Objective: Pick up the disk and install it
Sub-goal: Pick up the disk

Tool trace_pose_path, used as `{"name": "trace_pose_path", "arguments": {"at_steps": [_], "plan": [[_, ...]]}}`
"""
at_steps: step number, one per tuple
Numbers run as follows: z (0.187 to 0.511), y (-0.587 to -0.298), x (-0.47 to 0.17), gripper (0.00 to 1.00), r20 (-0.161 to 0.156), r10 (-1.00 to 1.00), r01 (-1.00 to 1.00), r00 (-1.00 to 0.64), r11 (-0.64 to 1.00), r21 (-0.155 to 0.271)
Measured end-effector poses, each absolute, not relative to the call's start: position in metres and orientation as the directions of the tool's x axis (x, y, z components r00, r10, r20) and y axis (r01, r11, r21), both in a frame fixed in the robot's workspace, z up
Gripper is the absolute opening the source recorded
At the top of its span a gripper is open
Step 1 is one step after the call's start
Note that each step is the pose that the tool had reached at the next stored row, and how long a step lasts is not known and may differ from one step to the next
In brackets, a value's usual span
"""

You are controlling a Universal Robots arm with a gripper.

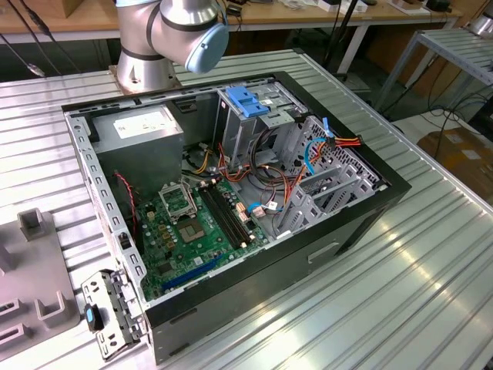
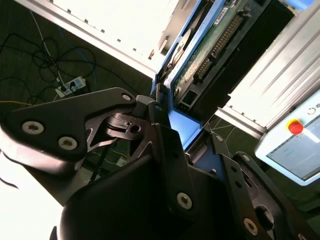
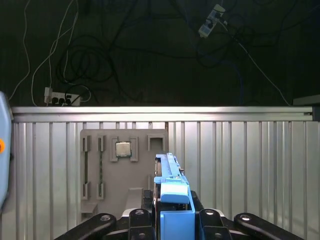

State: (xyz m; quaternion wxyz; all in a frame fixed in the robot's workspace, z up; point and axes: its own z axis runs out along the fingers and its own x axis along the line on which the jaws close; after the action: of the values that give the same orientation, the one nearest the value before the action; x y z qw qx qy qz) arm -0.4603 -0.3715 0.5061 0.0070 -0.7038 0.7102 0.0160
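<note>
Starting with the exterior view, an open computer case (image 1: 347,231) lies on its side on a ribbed metal table (image 1: 400,293), with the arm (image 1: 173,35) rising behind it. Inside the case are a grey power supply (image 1: 142,127), a metal drive cage (image 1: 254,116) with a blue plastic top, a green motherboard (image 1: 192,223) and loose coloured cables (image 1: 269,181). A grey fixture tray (image 1: 31,270) sits on the table at the exterior view's left. In the second wrist view, the gripper (image 2: 180,127) is closed on the disk (image 2: 215,40). The disk's green circuit-board side shows, and its blue side rail (image 2: 182,125) is pinched between the black fingers (image 2: 150,107). Beyond are a control pendant (image 2: 295,150) with a red button (image 2: 295,127) and a power strip (image 2: 70,87) on the dark floor. In the first wrist view, the gripper (image 3: 173,217) clamps the disk (image 3: 170,175) from both sides. The disk stands on edge, blue rail toward the camera, held off the table (image 3: 240,165). Beyond it the grey tray (image 3: 125,180) carries a processor chip (image 3: 123,149), and cables (image 3: 85,65) trail on the floor past the table's edge.
</note>
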Motion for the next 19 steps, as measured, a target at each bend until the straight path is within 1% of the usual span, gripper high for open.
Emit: {"name": "trace_pose_path", "arguments": {"at_steps": [19], "plan": [[0.5061, -0.3715, -0.4509, 0.37, -0.033, -0.999, -1.000, -0.009, 0.009, 0.013]]}}
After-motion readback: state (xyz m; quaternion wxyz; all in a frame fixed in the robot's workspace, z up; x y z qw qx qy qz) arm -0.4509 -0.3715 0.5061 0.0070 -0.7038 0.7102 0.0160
